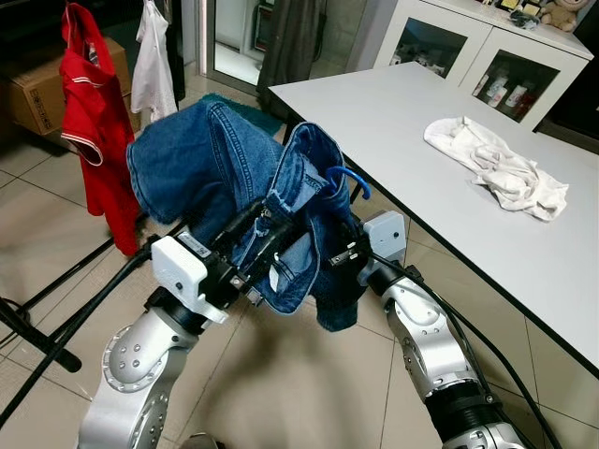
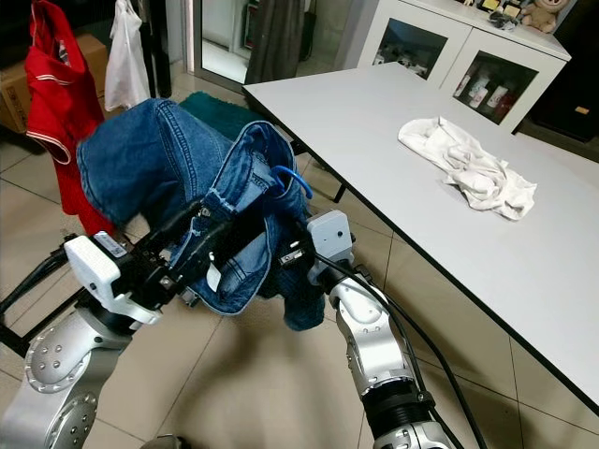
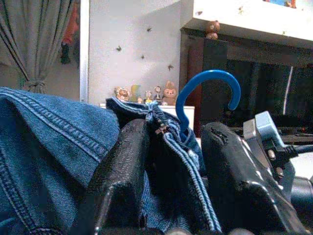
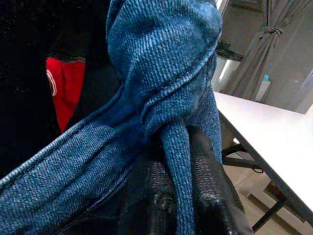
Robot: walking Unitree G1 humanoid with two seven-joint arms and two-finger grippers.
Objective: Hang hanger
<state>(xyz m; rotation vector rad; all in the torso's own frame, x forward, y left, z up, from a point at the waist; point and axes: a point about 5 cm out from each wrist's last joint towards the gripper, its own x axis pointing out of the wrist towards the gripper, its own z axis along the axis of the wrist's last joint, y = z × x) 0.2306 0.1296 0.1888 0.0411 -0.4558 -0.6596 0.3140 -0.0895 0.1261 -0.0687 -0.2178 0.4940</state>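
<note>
Both of our silver arms rise from the bottom of the head views, sharing one load: a pair of blue denim jeans [image 1: 201, 164] draped on a blue plastic hanger [image 1: 348, 178] whose hook pokes up from the waistband. Our left gripper [image 1: 251, 245] is open around the waistband just beside the hook, and our right gripper [image 1: 342, 257] pinches a fold of denim (the wrist view shows cloth squeezed between its fingers [image 4: 208, 191]). We judge the black clothes rack [image 1: 56, 327], where a red shirt [image 1: 94, 122] hangs, to be our goal, well to our left. Heavy denim could slide off, or the hook could twist away from the rail.
</note>
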